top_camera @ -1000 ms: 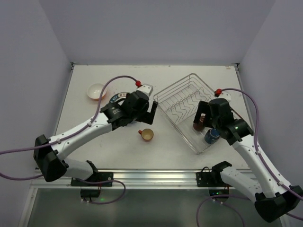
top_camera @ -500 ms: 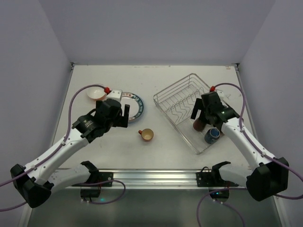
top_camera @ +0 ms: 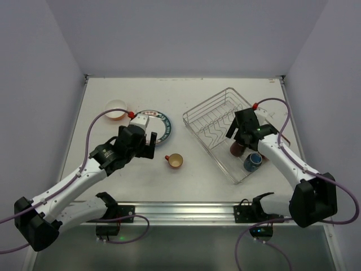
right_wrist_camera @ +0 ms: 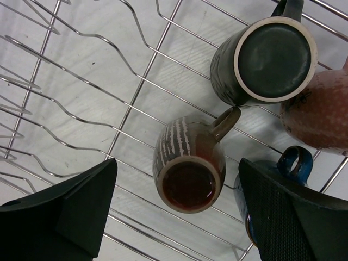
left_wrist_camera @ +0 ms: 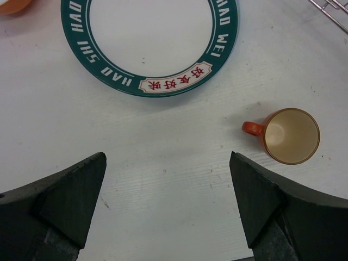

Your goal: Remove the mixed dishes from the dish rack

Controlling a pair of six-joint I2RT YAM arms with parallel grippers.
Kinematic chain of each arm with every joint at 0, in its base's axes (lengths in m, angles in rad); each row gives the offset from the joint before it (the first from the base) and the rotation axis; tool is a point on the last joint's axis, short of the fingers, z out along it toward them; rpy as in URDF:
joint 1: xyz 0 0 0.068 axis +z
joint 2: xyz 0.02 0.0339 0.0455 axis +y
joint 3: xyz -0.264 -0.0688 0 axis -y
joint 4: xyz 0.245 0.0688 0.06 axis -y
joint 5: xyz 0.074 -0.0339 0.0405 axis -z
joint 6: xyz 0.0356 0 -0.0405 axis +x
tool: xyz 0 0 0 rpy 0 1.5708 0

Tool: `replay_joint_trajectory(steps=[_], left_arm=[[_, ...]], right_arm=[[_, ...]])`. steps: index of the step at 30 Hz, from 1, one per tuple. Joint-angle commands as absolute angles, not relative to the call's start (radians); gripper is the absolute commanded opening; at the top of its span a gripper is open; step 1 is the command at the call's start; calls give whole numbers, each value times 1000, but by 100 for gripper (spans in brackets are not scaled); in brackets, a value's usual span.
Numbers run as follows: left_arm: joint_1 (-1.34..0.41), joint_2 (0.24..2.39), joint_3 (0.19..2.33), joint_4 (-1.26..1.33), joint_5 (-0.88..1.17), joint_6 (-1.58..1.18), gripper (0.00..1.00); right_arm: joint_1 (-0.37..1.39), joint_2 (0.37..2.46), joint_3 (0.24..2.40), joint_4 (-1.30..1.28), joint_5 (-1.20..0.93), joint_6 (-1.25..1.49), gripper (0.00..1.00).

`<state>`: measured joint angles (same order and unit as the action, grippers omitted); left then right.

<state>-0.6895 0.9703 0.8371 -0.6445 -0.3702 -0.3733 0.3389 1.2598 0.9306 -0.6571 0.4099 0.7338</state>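
You've got a good share of this done. The orange bowl (top_camera: 115,108) sits out toward the far left corner of the surface. The plate (left_wrist_camera: 81,43) with the dark lettered rim lies flat toward the far edge, left of the dish rack (top_camera: 194,116). The orange mug (left_wrist_camera: 291,136) stands upright mid-surface, just nearer than the plate. Your left claw (left_wrist_camera: 166,190) hangs over bare surface between plate and mug, fingers spread wide, holding nothing. The action now is on the right side, where the rack's zigzag plate slots show only bare wire. What's left in it is bunched at the end toward the near right corner: the brown striped mug (right_wrist_camera: 189,171) mouth down, the black mug (right_wrist_camera: 266,60) upside down beside it, the blue mug (top_camera: 252,162) half hidden, and a rust-coloured speckled piece (right_wrist_camera: 321,117) cut off at the frame's edge. Your right claw (right_wrist_camera: 176,206) is poised above the brown one, fingers wide apart on either side, with no contact that I can see. By my count four pieces are left to lift out, and the brown mug looks next.
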Motion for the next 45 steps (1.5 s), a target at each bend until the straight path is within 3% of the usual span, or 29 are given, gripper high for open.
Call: replay_joint_trajectory(steps=[1, 16, 25, 45], left_arm=[[-695, 969, 831, -591, -345, -351, 100], [-693, 953, 822, -577, -334, -348, 100], [-693, 951, 819, -577, -339, -351, 100], [-693, 945, 819, -578, -345, -353, 100]], right_arm=[[333, 1287, 931, -595, 445, 787, 94], [334, 1287, 893, -617, 543, 900, 90], [336, 1319, 877, -568, 500, 868, 82], [376, 1397, 905, -563, 489, 874, 79]])
